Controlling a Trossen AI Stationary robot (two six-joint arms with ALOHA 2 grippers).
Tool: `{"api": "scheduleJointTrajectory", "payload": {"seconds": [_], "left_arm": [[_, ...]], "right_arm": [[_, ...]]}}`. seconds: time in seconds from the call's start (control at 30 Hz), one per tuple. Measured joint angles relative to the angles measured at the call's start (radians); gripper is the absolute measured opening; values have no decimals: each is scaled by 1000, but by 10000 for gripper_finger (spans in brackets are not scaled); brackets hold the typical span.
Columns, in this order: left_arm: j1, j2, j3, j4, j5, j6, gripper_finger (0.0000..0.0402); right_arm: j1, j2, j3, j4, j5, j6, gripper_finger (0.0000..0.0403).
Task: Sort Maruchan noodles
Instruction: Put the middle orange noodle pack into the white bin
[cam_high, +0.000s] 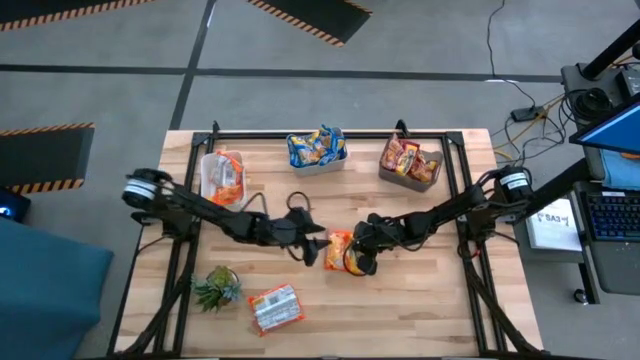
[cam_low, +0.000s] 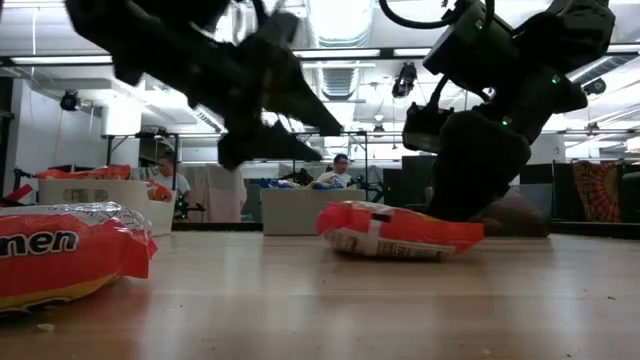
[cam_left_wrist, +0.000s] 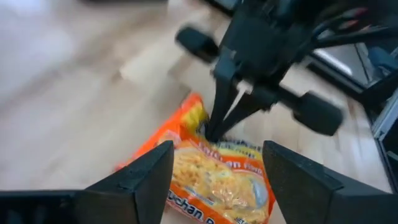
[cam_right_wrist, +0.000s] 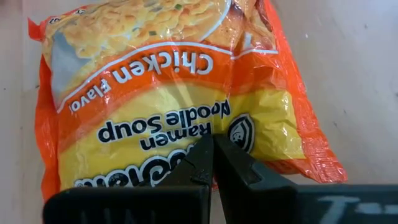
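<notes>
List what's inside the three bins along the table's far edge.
Left bin: orange packets. Middle bin: blue-and-yellow packets. Right bin: red-and-orange packets. Any packets buried underneath can't be seen or counted.

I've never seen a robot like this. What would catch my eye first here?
Two dark arms meet over an orange chicken ramen packet at the middle of the wooden table. The right claw is pinched shut on it, and the left claw hangs open just beside it. At the far edge stand three bins of sorted packets, the middle one blue-and-yellow.
</notes>
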Motion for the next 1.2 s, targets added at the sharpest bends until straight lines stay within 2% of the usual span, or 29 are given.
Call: {"api": "scheduleJointTrajectory", "payload": {"seconds": [0.3, 0.57, 0.73, 0.83, 0.93, 1.2], "left_arm": [[25, 173, 73, -53, 50, -162, 264], [31, 238, 91, -39, 42, -184, 264], [31, 281, 116, -22, 41, -173, 248], [30, 291, 127, -22, 43, -140, 222], [30, 292, 134, -23, 47, -104, 179], [30, 272, 136, -46, 60, -17, 17]], "right_arm": [[-1, -10, -2, 66, 21, -5, 8], [-1, -7, -4, 136, 24, -8, 8], [-1, -7, -4, 147, 32, -6, 8], [-1, -7, -4, 150, 38, 1, 9], [0, -7, -4, 154, 39, 2, 9], [-1, -61, -5, 151, 41, -25, 9]]}}
